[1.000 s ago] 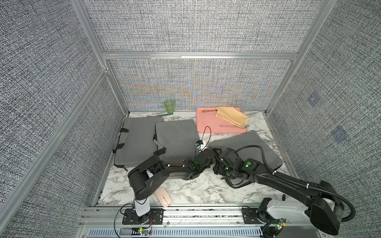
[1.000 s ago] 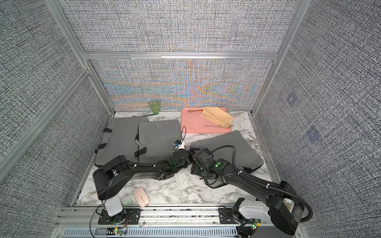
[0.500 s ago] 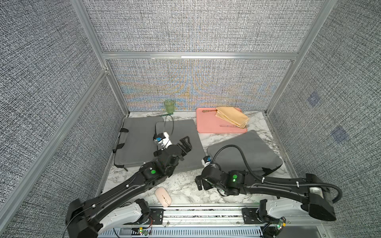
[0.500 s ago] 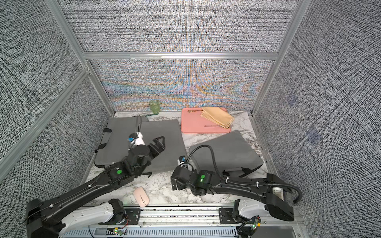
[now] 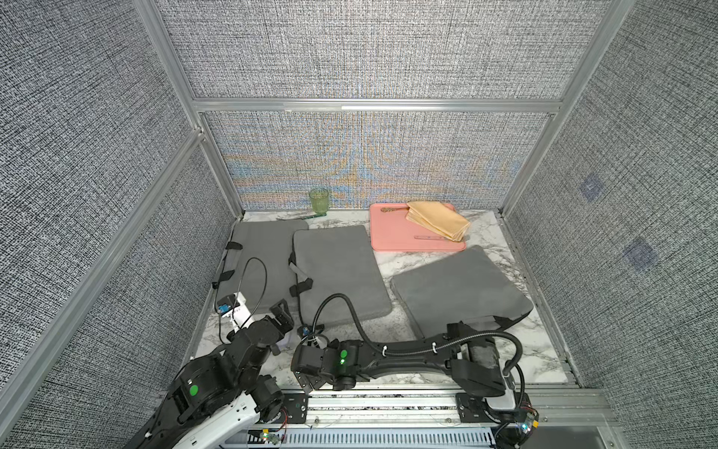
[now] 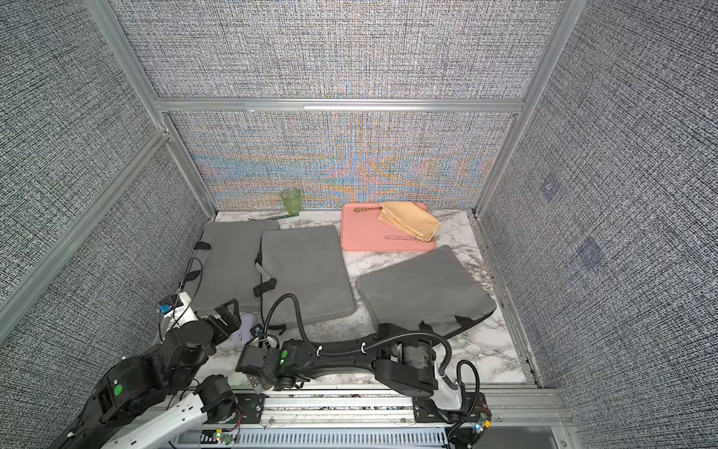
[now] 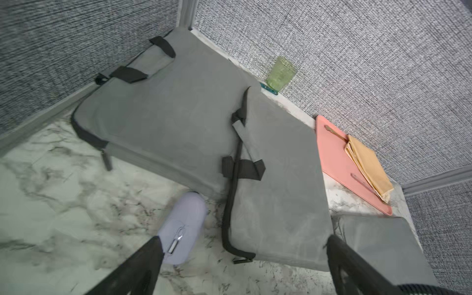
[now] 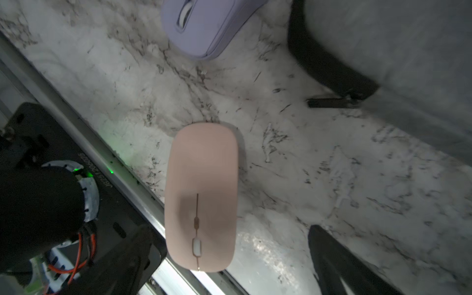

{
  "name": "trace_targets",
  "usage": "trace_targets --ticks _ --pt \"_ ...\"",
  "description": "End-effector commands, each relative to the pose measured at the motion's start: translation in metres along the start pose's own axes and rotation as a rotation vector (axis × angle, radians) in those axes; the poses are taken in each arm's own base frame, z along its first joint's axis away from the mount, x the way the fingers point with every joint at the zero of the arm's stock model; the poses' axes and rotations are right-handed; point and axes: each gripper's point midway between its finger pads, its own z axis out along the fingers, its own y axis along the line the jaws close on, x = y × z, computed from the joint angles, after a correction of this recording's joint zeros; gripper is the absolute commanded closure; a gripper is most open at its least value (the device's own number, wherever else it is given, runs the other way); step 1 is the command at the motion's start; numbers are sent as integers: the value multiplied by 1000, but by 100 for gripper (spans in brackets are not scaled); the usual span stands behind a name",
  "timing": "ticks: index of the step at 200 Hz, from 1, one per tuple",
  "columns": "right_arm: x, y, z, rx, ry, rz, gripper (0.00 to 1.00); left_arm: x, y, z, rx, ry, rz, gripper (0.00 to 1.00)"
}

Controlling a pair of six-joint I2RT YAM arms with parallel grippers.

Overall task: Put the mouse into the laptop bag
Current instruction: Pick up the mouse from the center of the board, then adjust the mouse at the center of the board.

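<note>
Right wrist view: pink mouse [image 8: 201, 196] lies on the marble tabletop [image 8: 332, 166] beneath the wide-open right claw [image 8: 227, 245], untouched. Left claw [image 7: 242, 242], also spread and empty, hovers by a lilac mouse [image 7: 182, 229] beside a grey laptop bag [image 7: 275, 191].

right arm reaches low, left arm higher, left tool [image 7: 242, 242] and right tool [image 8: 227, 237] jaws spread wide

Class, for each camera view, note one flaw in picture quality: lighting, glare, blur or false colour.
In both top views, rainbow moiré ripples across the back wall; left wrist view, soft throughout, the marble tabletop smeared beside the purple mouse; right wrist view, dim, with white glare on the rail by the pink mouse.
</note>
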Motion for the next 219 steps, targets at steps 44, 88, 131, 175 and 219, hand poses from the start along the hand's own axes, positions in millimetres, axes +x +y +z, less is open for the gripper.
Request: trace_targets --ticks 44,88,131,175,219 --pt "24 9 36 23 134 -63 4 4 28 -13 -102 64 89 1" --pt "25 -14 42 39 145 28 50 6 16 -8 -88 78 94 1" --pt "16 -60 18 58 102 156 71 10 -23 -1 43 102 124 1" --pt "12 -123 -61 143 -44 253 71 36 -87 26 150 206 215 1" --pt "40 -196 -90 288 -36 401 63 54 -140 45 238 284 282 1"
